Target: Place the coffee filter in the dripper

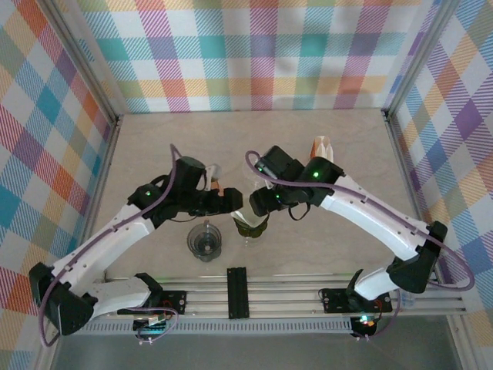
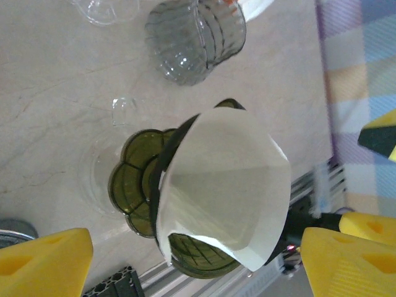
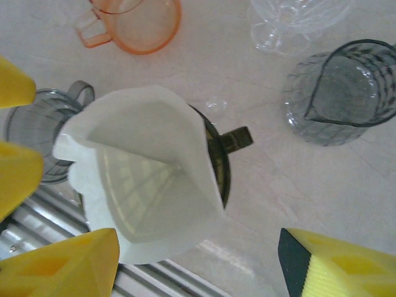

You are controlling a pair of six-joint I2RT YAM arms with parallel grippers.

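The white paper coffee filter (image 2: 229, 179) (image 3: 142, 179) sits opened as a cone in the olive-green dripper (image 2: 133, 185) (image 3: 235, 139) (image 1: 250, 226), tilted, with one side standing high above the rim. My left gripper (image 2: 197, 247) (image 1: 227, 199) is open, its yellow fingers (image 2: 43, 263) wide on either side of the filter and clear of it. Just right of the dripper, my right gripper (image 3: 198, 260) (image 1: 266, 204) is open too, its fingers (image 3: 68, 266) apart from the paper. Neither gripper holds anything.
A grey ribbed glass carafe (image 1: 205, 240) (image 2: 195, 40) (image 3: 343, 93) stands close by. An orange cup (image 3: 139, 21), a clear glass dripper (image 3: 291, 18) and a grey cup (image 3: 31, 130) ring the spot. A filter pack (image 1: 322, 146) lies at the back right, and the rail (image 1: 308, 293) runs along the near edge.
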